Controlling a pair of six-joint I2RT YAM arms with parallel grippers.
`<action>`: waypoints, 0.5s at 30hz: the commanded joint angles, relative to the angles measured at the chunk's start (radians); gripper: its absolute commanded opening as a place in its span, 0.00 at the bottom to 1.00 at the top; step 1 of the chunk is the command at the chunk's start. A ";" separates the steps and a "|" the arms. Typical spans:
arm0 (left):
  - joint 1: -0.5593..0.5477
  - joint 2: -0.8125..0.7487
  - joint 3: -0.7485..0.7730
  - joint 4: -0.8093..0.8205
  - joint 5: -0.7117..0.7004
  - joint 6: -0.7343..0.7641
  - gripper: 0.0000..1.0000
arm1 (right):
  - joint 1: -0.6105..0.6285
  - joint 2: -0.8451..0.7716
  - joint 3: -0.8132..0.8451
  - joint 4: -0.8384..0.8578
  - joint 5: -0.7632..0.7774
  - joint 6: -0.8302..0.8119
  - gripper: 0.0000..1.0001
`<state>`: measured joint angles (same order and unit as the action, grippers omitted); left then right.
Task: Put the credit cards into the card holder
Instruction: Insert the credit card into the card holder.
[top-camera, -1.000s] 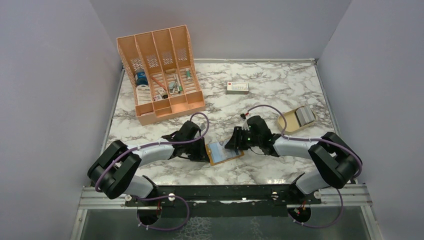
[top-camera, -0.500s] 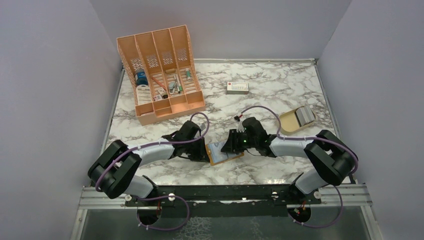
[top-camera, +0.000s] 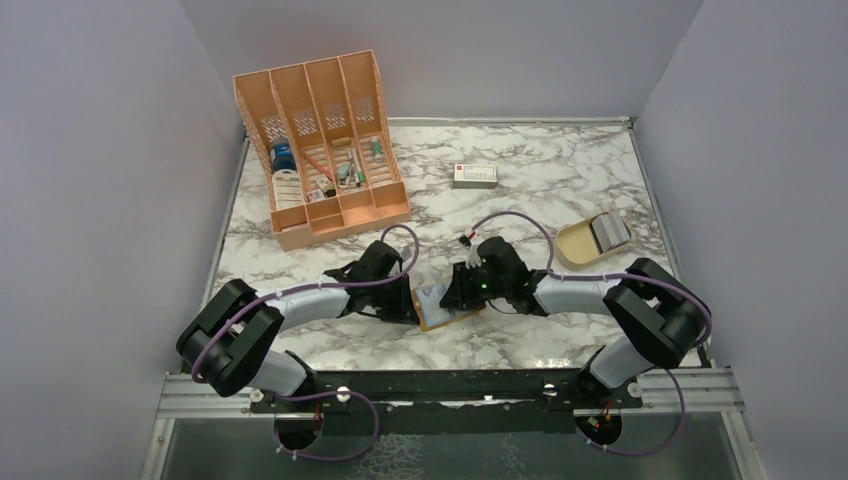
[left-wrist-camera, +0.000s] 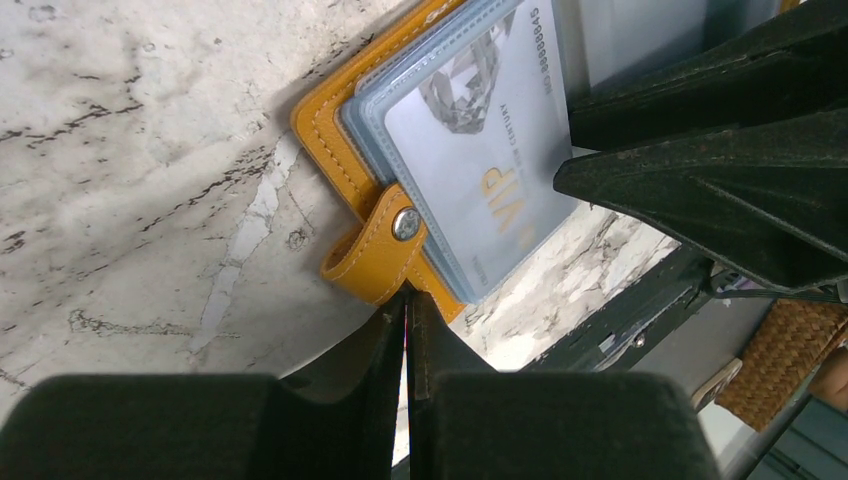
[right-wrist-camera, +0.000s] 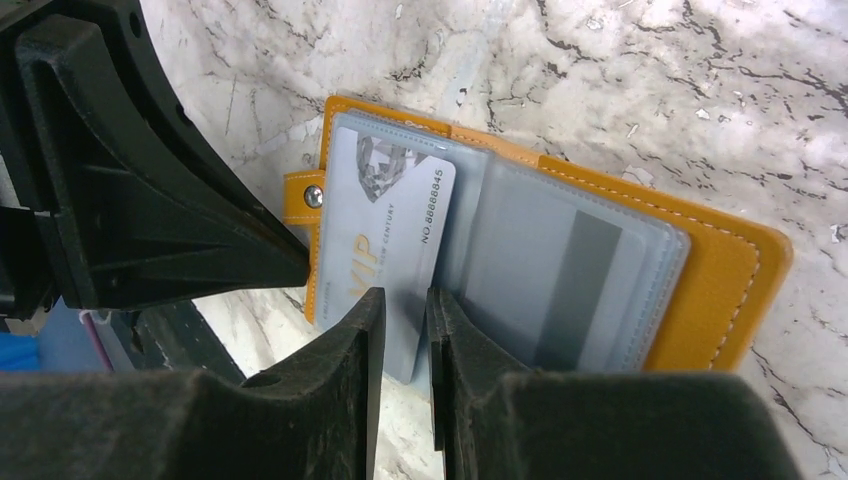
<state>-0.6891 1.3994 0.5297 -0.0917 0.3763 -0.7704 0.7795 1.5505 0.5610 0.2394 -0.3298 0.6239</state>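
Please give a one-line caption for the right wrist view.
Open card holder on the marble table, a VIP credit card on its sleeves, right gripper at the card's edge.

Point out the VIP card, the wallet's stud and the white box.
VIP card (right-wrist-camera: 385, 240), right wrist view, middle of its printed face.
stud (left-wrist-camera: 406, 223), left wrist view, the metal snap head.
white box (top-camera: 475, 175), top view, centre of its lid.

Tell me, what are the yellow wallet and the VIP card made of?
The wallet looks like leather or fake leather: matte mustard skin, stitched edges, a shiny metal-looking stud. Its pockets seem clear soft plastic, slightly glossy. The VIP card looks like stiff plastic, silvery with printed letters.
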 joint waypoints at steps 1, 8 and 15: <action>-0.001 0.018 0.041 -0.035 -0.021 0.026 0.10 | 0.027 0.003 0.032 -0.066 0.023 -0.035 0.21; 0.024 -0.023 0.080 -0.110 -0.079 0.046 0.10 | 0.027 -0.085 0.034 -0.179 0.095 0.016 0.31; 0.049 -0.048 0.133 -0.156 -0.080 0.069 0.15 | 0.027 -0.176 0.030 -0.248 0.127 0.043 0.35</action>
<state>-0.6472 1.3926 0.6159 -0.2111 0.3237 -0.7292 0.7994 1.4292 0.5854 0.0448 -0.2577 0.6437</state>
